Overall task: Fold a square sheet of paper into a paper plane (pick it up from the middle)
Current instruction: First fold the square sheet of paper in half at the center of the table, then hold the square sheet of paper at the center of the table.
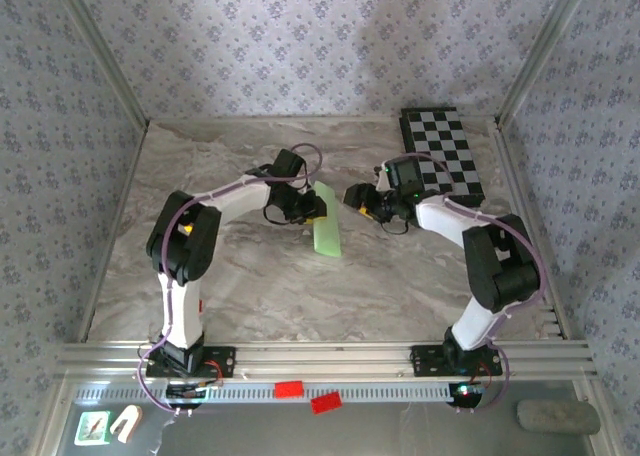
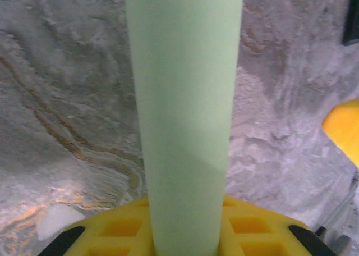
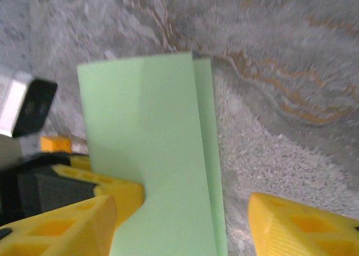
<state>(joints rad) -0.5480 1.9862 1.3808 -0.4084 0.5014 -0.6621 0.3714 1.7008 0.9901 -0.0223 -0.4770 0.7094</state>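
— Green, pale and thin: the sheet of paper (image 1: 327, 226), folded into a long narrow strip. Where does it sit against the left gripper (image 1: 308, 209)?

— Right at its tip. In the left wrist view the strip rises from between the yellow fingers (image 2: 115, 231) and runs straight ahead of them. The fingers stand close in on either side of it. Jaws drawn narrow, clamped on the strip's long side, about midway along.

— Layers?

— Right wrist view shows two. A second edge runs along one long side.

— Right gripper (image 1: 358, 198)?

— Jaws apart. The strip stands beyond its two fingers. It lies against neither of them, with a clear gap between. Not closed on the paper.

— The two grippers against each other?

— Near, facing across the strip, one on each side. The left one's black-and-yellow tip shows just beyond the right gripper's left-hand finger.

— Underneath?

— Grey marble table (image 1: 250, 286). Cannot tell whether the strip's far end touches it.

— Anything else close by?

— Checkered board (image 1: 440, 154) behind the right gripper, apart from it, flat on the table.
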